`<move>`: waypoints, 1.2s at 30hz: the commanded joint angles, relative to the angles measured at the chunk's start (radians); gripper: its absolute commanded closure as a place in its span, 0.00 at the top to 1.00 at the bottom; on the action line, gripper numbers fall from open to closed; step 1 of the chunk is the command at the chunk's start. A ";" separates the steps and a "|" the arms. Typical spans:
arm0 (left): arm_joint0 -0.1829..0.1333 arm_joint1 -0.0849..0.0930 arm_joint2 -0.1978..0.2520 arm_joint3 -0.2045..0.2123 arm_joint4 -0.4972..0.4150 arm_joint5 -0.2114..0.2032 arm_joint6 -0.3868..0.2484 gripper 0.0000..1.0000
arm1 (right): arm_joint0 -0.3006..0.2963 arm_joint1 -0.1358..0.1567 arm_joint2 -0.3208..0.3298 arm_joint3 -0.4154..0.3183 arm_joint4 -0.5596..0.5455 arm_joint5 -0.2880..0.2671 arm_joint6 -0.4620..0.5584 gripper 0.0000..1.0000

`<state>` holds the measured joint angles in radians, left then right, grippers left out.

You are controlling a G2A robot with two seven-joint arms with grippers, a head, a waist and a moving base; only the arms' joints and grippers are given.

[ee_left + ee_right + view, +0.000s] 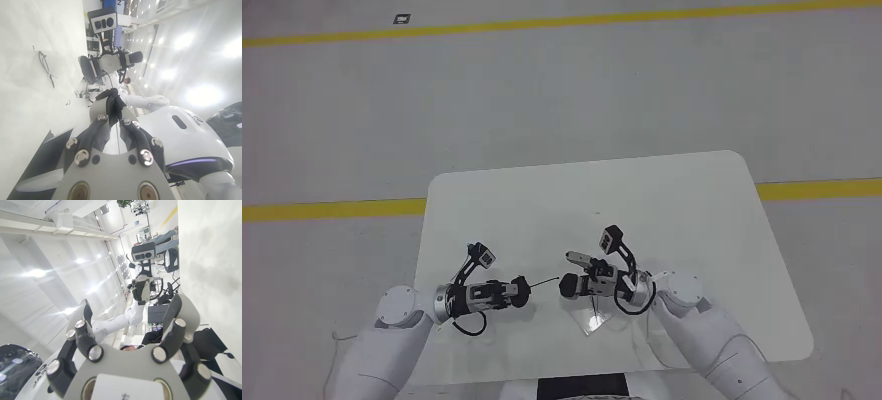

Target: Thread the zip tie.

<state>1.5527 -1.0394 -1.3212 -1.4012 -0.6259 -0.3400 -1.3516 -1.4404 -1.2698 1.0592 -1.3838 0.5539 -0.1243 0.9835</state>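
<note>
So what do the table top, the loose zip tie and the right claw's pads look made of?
Table: smooth matte white, no grain, probably laminate. Loose zip tie: thin dark strip holding a curved loop, likely nylon. Right claw pads: dark, finely ribbed, rubber-like.

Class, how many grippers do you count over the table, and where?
2. The left gripper, shut on the zip tie, is over the table's near side; the right gripper, open, faces it.

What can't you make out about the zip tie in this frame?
- Zip tie, top view: too thin to tell its head from its tail.
- Left wrist view: black wrapping on the left jaws hides where they pinch it.
- Loose zip ties on the table, left wrist view: overlapping, count unclear.
</note>
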 commanded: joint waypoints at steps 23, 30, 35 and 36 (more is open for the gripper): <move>0.000 0.000 0.000 0.000 0.000 0.000 0.000 0.00 | 0.060 -0.010 -0.052 0.146 0.077 -0.069 0.069 0.20; 0.000 0.000 0.000 0.000 0.000 0.000 0.000 0.00 | 0.063 -0.010 -0.060 0.148 0.078 -0.082 0.072 0.16; 0.000 0.000 0.000 0.000 0.000 0.000 0.000 0.00 | 0.065 -0.010 -0.065 0.146 0.077 -0.086 0.073 0.13; 0.000 0.000 0.000 0.000 0.000 0.000 0.000 0.00 | 0.064 -0.009 -0.066 0.145 0.079 -0.089 0.075 0.09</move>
<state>1.5527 -1.0394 -1.3212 -1.4012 -0.6259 -0.3400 -1.3516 -1.3759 -1.2793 0.9937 -1.2378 0.6315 -0.2108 1.0570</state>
